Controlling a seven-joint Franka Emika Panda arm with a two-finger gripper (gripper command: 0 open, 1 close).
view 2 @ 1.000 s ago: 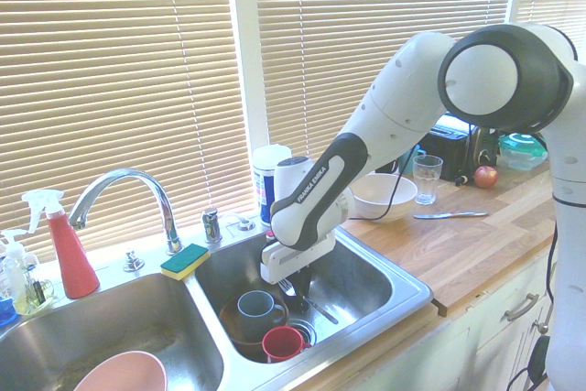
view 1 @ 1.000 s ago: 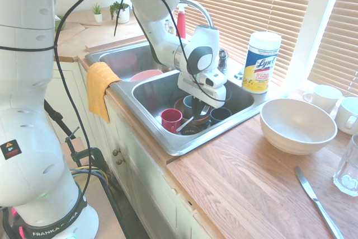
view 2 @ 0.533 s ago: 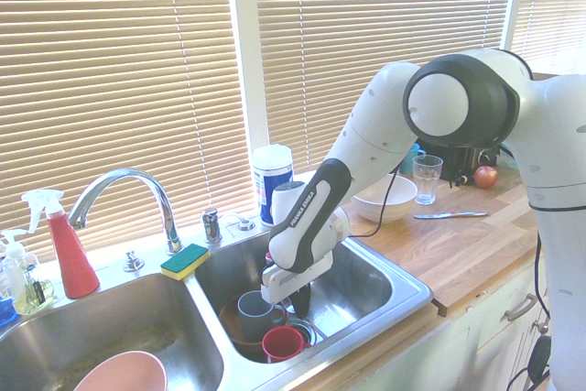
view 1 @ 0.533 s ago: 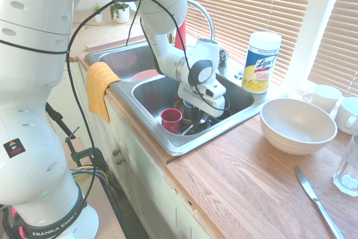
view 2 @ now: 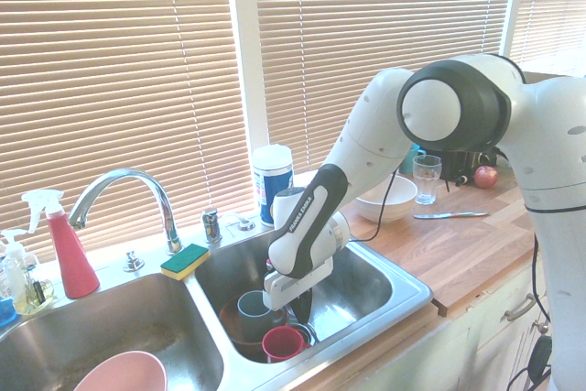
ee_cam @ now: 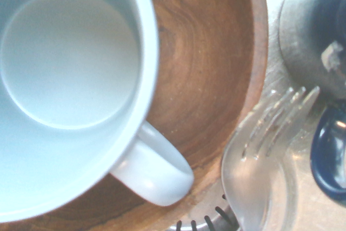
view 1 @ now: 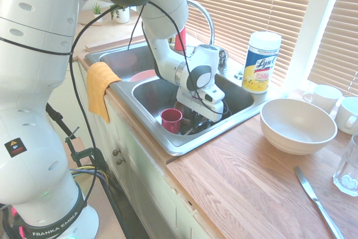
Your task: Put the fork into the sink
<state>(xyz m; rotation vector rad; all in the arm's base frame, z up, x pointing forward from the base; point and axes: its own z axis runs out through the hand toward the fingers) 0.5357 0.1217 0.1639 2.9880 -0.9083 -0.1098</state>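
My gripper (view 1: 197,117) (view 2: 295,304) hangs low inside the right basin of the steel sink (view 1: 184,146) (view 2: 403,304), just above the dishes piled there. The hand hides what is between the jaws in both exterior views. In the wrist view the silver fork (ee_cam: 259,160) shows close up, tines pointing away, rising from the picture's bottom edge beside a brown wooden bowl (ee_cam: 211,68). A pale blue mug (ee_cam: 70,79) (view 2: 254,304) stands in that bowl. Whether the fork is held or lying in the basin I cannot tell.
A red cup (view 1: 170,120) (view 2: 281,342) stands in the basin beside the gripper. On the wooden counter are a cream bowl (view 1: 297,125), a table knife (view 1: 318,201), a glass (view 1: 349,169) and a wipes canister (view 1: 261,61). An orange cloth (view 1: 100,88) hangs over the sink's front rim.
The arm has lowered the gripper deeper into the right basin, down to the dishes. The fork, seen hanging from it a second ago, is hidden in the exterior views now.
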